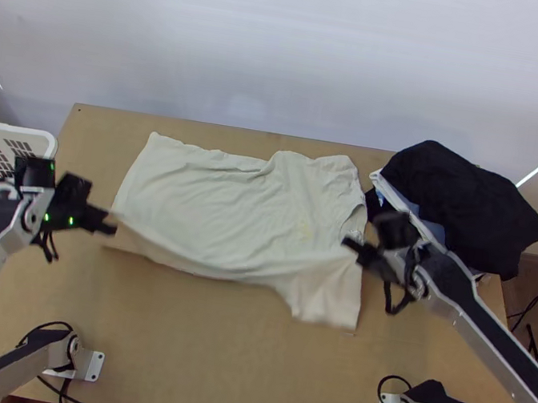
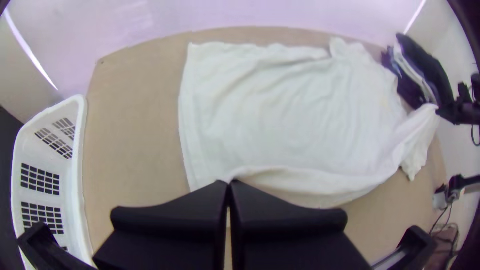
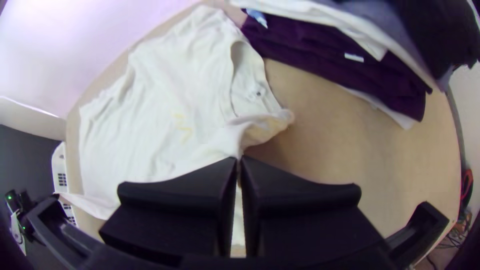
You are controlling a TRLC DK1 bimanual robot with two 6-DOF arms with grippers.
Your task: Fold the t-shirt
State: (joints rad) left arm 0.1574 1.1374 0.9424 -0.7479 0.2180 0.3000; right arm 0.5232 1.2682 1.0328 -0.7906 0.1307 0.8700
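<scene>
The t-shirt [image 1: 221, 194] lies mostly spread on the wooden table [image 1: 190, 352], its hem end towards the white basket [image 1: 45, 139] and its neckline [image 3: 226, 85] towards the clothes pile [image 1: 464, 198]. Its near side is lifted and sags between the two grippers: the left gripper [image 1: 110, 226] has its fingers pressed together on the hem corner, and the right gripper [image 1: 347, 244] pinches cloth near the shoulder, with a sleeve [image 1: 327, 299] drooping beside it. This looks like the start of the first lengthwise fold. The next move probably calls for both arms to carry that side towards the far edge at an even pace, keeping it taut so the slack does not bunch, and to bring the sleeve in with it. The cloth under the raised side is hidden, the drooping sleeve's outline is hard to make out, and how many layers each grip holds I cannot tell.
</scene>
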